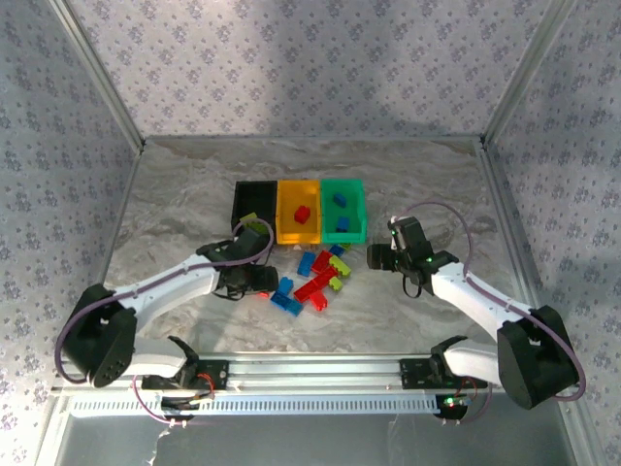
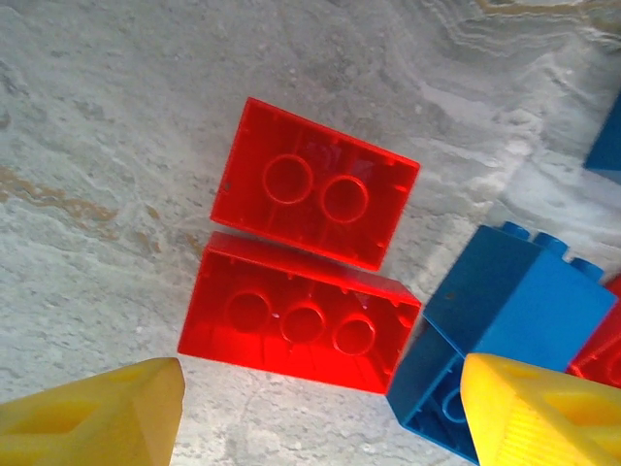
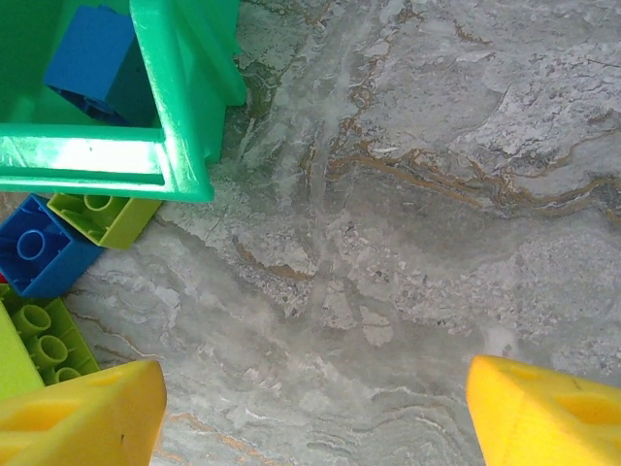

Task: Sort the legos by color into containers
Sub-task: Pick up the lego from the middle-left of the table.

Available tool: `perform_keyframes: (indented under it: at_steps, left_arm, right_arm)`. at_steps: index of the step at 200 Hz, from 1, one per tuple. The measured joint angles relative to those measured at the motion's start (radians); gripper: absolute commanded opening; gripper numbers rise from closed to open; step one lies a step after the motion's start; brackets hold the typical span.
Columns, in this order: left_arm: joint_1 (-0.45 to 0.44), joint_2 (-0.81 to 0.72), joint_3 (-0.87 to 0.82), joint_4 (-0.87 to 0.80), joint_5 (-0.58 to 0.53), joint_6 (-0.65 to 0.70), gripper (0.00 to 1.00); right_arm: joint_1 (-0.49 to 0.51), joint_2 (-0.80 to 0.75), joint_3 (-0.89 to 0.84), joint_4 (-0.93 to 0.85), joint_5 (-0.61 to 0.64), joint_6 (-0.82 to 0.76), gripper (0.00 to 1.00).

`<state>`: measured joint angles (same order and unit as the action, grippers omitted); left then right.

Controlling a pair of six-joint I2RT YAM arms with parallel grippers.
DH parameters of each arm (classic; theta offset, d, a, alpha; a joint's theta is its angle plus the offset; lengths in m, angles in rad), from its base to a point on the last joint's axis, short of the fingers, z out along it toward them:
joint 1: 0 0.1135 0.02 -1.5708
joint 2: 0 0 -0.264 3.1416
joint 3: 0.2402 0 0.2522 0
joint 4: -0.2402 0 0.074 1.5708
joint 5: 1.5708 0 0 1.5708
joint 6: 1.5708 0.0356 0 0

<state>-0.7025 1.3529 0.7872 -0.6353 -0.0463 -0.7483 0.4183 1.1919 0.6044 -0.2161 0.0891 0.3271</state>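
Left gripper (image 2: 320, 371) spread above red legos (image 2: 301, 325); right gripper (image 3: 312, 371) spread, empty; both partly cropped.

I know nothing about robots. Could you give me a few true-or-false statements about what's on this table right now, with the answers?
1. The green container holds blue legos. True.
2. The yellow-orange container holds a lime lego. False: it holds a red lego.
3. The left end effector is clamped on a blue lego. False: its jaws stand open, with two red legos below.
4. Those two red legos lie hollow side up. True.
5. The right end effector is open over bare table. True.
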Motion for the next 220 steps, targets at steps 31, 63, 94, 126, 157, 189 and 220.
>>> perform_keyframes:
  at_steps: [31,63,94,126,157,189,220]
  left_arm:
    - [0.000,0.057,0.011,-0.029,-0.016,0.026,0.75]
    - [0.000,0.097,0.028,-0.033,-0.014,0.060,0.76]
    - [0.000,0.155,0.058,-0.039,-0.006,0.092,0.76]
    - [-0.005,0.186,0.086,-0.034,-0.006,0.112,0.75]
    - [-0.005,0.192,0.087,-0.029,-0.006,0.119,0.70]
    - [-0.005,0.199,0.087,-0.015,-0.006,0.120,0.67]
    - [-0.005,0.195,0.087,-0.015,-0.007,0.121,0.61]
  right_arm:
    - [0.000,0.002,0.000,0.006,0.000,0.000,0.83]
    - [-0.002,0.014,-0.001,0.012,-0.004,0.000,0.83]
    - [-0.002,0.029,-0.001,0.012,-0.014,0.000,0.83]
    - [-0.002,0.029,-0.001,0.015,-0.018,0.000,0.83]
    - [-0.002,0.035,-0.001,0.016,-0.019,0.000,0.83]
    - [-0.002,0.040,-0.001,0.019,-0.019,0.000,0.83]
    - [-0.002,0.042,-0.001,0.019,-0.019,0.000,0.83]
